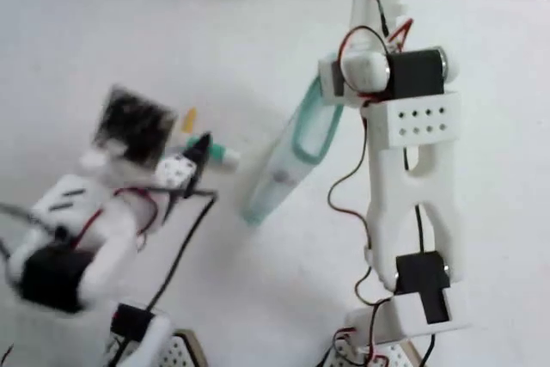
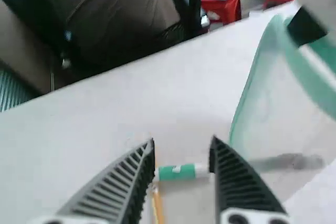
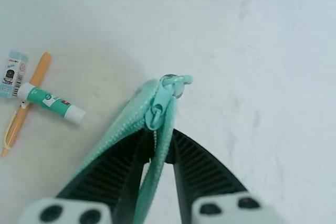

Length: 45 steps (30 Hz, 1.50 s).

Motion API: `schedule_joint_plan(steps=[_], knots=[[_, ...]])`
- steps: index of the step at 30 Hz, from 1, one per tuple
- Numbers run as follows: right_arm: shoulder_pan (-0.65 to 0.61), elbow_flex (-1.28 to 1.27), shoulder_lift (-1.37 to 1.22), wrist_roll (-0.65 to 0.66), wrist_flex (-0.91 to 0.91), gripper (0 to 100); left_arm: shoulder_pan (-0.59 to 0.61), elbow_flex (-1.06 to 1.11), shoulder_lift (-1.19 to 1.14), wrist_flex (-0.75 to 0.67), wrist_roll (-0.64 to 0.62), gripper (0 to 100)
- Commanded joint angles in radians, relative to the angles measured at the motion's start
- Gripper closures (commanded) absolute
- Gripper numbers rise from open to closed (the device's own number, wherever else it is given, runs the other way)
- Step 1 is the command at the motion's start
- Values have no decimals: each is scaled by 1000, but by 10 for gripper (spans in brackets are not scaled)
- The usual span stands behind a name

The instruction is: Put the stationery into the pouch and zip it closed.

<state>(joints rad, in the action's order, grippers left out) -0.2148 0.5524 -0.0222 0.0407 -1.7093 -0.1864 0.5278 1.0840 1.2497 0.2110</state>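
Nothing legible on any surface: no word, number or sign can be made out. Glue stick [image 3: 50, 100]: the green label band carries small pale marks and a red patch near one end, all too small to read. In the left wrist view the same glue stick [image 2: 178, 171] shows one pale mark on the green band, also unreadable. Light-blue block [image 3: 12, 67] beside it has a wrapper with a dark round emblem and fine lines of print, none decipherable.
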Motion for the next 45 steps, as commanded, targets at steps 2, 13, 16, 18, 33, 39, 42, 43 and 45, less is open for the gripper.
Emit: schedule_joint_plan(steps=[2, 13, 16, 18, 33, 39, 42, 43, 45], knots=[[5, 6, 21, -8, -4, 980, 5, 66, -208, -26, 485, 771], [2, 0, 19, -6, -4, 979, 73, -222, -796, 87, 1100, 765], [1, 6, 19, -8, 1, 979, 105, -408, -967, 176, 1140, 718], [1, 6, 19, -8, 13, 979, 113, -520, -1073, 212, 1148, 710], [2, 6, 19, -6, 19, 979, 110, -758, -1547, 83, 1261, 710], [4, 2, 15, -6, 19, 979, 113, -772, -1616, 51, 1263, 710], [7, 0, 19, -6, 19, 979, 114, -772, -1627, 52, 1263, 727], [8, 0, 19, -6, 16, 979, 114, -769, -1630, 51, 1264, 743], [8, -2, 19, -5, 12, 979, 111, -763, -1632, 48, 1267, 762]])
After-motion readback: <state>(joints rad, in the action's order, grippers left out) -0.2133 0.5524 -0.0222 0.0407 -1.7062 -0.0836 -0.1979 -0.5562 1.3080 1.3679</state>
